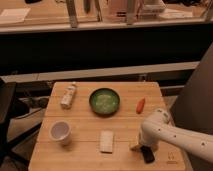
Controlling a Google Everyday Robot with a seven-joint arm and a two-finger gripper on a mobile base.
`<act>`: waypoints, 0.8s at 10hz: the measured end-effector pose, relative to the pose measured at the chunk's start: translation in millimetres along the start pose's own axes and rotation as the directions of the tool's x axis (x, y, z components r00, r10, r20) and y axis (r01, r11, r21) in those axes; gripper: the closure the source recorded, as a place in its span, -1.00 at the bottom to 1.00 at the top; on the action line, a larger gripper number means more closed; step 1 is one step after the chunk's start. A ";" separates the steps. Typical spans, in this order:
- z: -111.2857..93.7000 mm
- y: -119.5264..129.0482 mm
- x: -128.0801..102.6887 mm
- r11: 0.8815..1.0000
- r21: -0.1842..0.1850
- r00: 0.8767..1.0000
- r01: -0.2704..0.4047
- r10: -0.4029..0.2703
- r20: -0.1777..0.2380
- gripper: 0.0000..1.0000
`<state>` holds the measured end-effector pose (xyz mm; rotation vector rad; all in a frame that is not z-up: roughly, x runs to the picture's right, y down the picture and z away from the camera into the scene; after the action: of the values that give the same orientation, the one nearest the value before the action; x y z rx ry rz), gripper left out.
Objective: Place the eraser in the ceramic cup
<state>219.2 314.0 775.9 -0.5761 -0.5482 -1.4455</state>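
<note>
Presently the gripper sat low over the tabletop, at the eraser. Its opening could not be determined. The ceramic cup stood well apart.

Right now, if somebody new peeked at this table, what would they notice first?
The big white robot arm reaching in from the right grabs the eye first, its gripper down at the front right of the wooden table, right by the small black eraser. Next come the dark green bowl in the middle near the back and the white ceramic cup standing alone at the front left.
</note>
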 end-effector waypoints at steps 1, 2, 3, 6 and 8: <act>-3.5 -0.9 0.6 1.000 0.000 1.000 0.003 -0.003 -0.001 0.58; -5.8 -1.8 1.0 1.000 0.002 1.000 0.005 -0.005 -0.003 0.67; -7.9 -1.5 0.8 1.000 0.000 1.000 0.007 -0.007 -0.003 0.78; -10.1 0.3 -2.4 1.000 -0.001 1.000 0.004 -0.004 0.005 0.99; -12.8 0.9 -0.9 1.000 -0.003 1.000 0.004 -0.004 0.003 0.99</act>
<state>220.0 306.3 765.7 -0.5799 -0.5504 -1.4499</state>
